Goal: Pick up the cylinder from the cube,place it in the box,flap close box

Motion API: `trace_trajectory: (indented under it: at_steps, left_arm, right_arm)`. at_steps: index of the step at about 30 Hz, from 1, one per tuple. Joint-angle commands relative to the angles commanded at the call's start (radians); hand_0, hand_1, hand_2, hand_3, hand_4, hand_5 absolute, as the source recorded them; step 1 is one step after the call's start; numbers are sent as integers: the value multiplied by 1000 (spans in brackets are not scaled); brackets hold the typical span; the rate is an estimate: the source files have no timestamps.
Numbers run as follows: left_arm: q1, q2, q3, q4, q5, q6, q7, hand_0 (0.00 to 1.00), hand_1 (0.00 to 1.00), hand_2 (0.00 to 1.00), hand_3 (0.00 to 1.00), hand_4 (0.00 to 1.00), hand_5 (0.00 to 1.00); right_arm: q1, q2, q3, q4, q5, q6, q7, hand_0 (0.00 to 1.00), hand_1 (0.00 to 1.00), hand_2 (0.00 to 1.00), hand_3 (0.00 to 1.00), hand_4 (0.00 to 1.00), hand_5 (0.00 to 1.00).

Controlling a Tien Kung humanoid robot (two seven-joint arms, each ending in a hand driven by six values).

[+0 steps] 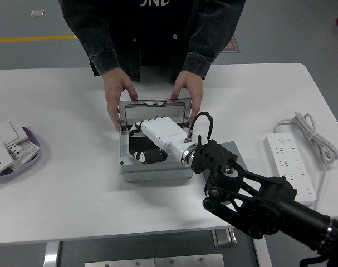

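A grey metal box (155, 173) stands at the table's middle with its lid (155, 104) upright at the back. My right hand (149, 133), white on a black arm, reaches into the box from the right. Its fingers (140, 127) point left inside the box and hold nothing that I can see. A dark part (148, 156) shows inside the box under the hand. The orange cylinder is hidden. A person at the far side holds the box's back corners with one hand (116, 95) on the left and the other hand (189, 90) on the right.
A purple dish (30, 158) with white switch parts sits at the left edge. A white power strip (291, 162) with its coiled cable (309, 130) lies at the right. A grey cube stands just right of the box.
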Motion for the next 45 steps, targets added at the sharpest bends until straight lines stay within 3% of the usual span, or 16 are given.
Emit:
trace_trajectory:
  at_steps: [5,9,16,25,31,39,45]
  left_arm:
    - [4,-3,-2,0,3,-1,2,577,612,608,659,648,124]
    - [6,-3,-5,0,8,-1,4,576,612,608,659,648,124]
    - [4,-1,-5,0,11,-2,5,576,612,608,659,648,124]
    - [3,0,-8,0,19,-4,8,576,612,608,658,648,124]
    - [-1,0,-9,0,23,-4,8,576,612,608,659,648,124]
    - [-3,-1,-13,0,26,-4,9,576,612,608,660,649,125]
    - [-1,-4,-15,0,29,-5,9,576,612,607,659,648,124]
  right_arm:
    - [-15,-51,-3,74,196,-31,61,787,695,699,717,739,415]
    - [5,-87,14,136,344,-37,68,764,680,690,710,744,420]
    - [78,-120,48,145,503,-28,55,738,664,682,703,746,421]
    - [165,-137,79,110,494,-11,43,737,665,681,704,741,412]
    - [218,-137,61,37,496,-4,44,738,666,680,705,740,412]
    - [215,-156,12,-36,510,-6,51,730,665,683,709,742,411]
    - [194,-185,8,1,505,-4,45,728,662,682,709,743,415]
